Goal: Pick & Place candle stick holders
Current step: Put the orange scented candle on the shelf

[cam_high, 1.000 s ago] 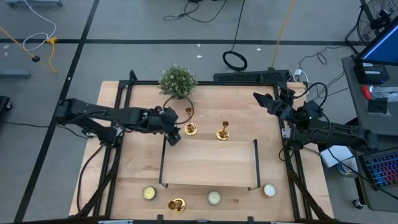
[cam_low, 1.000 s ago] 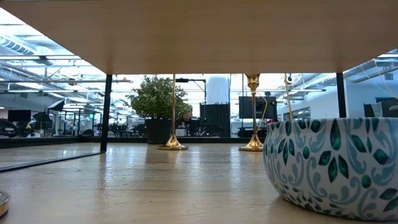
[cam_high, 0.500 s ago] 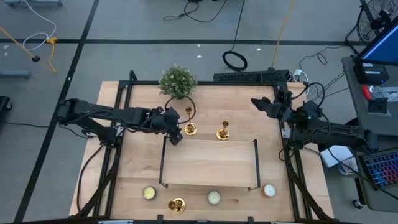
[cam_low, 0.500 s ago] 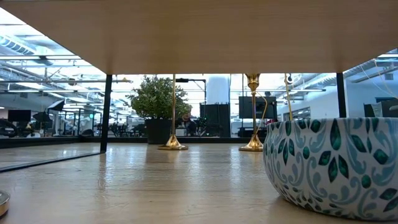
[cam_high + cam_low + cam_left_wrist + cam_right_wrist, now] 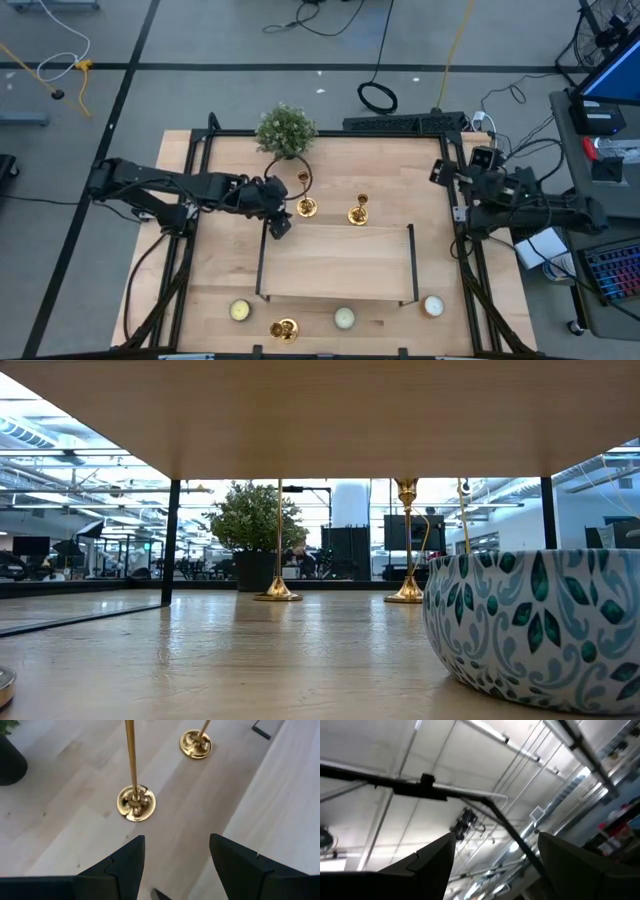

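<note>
You are at the approach step: your left hand (image 5: 278, 222) hovers with fingers spread wide and empty, just beside the nearest candle stick holder (image 5: 306, 207), which stands upright on the counter (image 5: 430, 230) between the green plant (image 5: 286, 130) and the raised wooden shelf (image 5: 336, 264). In the left wrist view its gold base (image 5: 136, 803) lies straight ahead of the open fingers (image 5: 125, 865), not yet between them. A second holder (image 5: 358, 213) stands near it; a third (image 5: 284, 328) sits at the front edge among the candles (image 5: 343, 318). Next, you would likely ease forward and close on the thin stem without tipping it. Your right hand (image 5: 440, 172) is moving, open, at the counter's right edge, pointing upward.
</note>
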You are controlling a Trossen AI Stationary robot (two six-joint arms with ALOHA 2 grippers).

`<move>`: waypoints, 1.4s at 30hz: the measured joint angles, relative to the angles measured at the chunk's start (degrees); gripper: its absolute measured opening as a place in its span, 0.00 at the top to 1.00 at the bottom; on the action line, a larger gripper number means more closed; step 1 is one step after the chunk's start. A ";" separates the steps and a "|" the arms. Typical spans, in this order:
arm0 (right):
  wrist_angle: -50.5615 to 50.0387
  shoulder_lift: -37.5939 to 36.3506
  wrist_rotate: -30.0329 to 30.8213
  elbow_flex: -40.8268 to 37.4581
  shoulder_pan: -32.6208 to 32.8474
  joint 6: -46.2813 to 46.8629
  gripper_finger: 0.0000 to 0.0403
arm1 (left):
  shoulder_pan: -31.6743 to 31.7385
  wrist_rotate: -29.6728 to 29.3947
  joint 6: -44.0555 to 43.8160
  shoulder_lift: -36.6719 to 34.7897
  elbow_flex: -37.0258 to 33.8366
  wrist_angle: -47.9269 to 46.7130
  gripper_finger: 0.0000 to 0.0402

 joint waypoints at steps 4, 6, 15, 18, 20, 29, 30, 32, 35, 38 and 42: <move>-15.16 0.97 -0.12 8.61 8.55 -9.31 0.30 | -0.47 0.43 -0.10 -0.09 0.00 -0.21 0.43; -26.57 2.20 -0.05 14.35 12.74 -14.04 0.30 | -0.61 0.44 -0.14 -0.08 0.00 -0.58 0.43; -75.30 12.49 1.81 33.81 28.16 -14.73 0.30 | -0.59 0.44 -0.16 -0.08 0.00 -4.06 0.43; -82.46 15.16 1.90 34.93 32.46 -10.18 0.30 | -0.58 0.44 0.05 -0.08 0.00 -4.29 0.43; -86.03 16.35 1.54 35.05 35.48 -5.67 0.30 | -0.58 0.44 0.09 -0.08 0.00 -4.28 0.43; -91.81 21.84 -1.36 35.06 52.73 16.39 0.30 | -0.58 0.44 0.68 -0.08 0.00 -5.05 0.43; -91.99 22.83 -1.34 35.06 54.19 17.80 0.30 | -0.58 0.42 0.70 -0.08 0.00 -5.05 0.43; -92.17 25.15 -1.32 35.06 56.67 19.48 0.30 | -0.58 0.42 0.72 -0.08 0.00 -5.05 0.43; -95.67 29.35 -1.23 35.06 59.17 19.93 0.30 | -0.61 0.39 0.65 -0.08 0.00 -5.05 0.43; -103.27 33.79 -1.06 35.06 60.29 19.01 0.30 | -0.90 -0.08 0.41 -0.08 0.00 -5.01 0.43; -112.79 38.91 1.29 35.06 60.82 16.63 0.29 | -1.63 -0.70 -0.02 -0.08 0.00 -3.96 0.43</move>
